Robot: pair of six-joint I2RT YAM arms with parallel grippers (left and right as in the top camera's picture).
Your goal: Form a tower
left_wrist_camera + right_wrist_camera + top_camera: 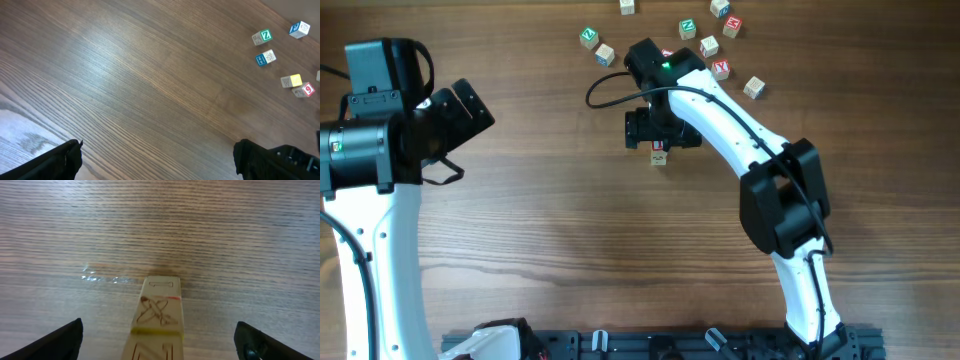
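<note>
The tower (659,155) is a narrow stack of small wooden alphabet cubes standing on the table, mostly covered from above by my right gripper (660,131). In the right wrist view the tower (159,311) shows engraved side faces and a yellow edge. It stands centred between the fingers of my right gripper (159,331), which is open, with a wide gap on each side. My left gripper (470,112) is far off at the left. In its own view the left gripper (157,152) is open over bare wood, holding nothing.
Several loose alphabet cubes lie scattered at the back of the table, among them a green-faced cube (588,37), a red-faced cube (721,68) and a plain-sided cube (753,87). The left wrist view shows some of them, such as a green Z cube (262,36).
</note>
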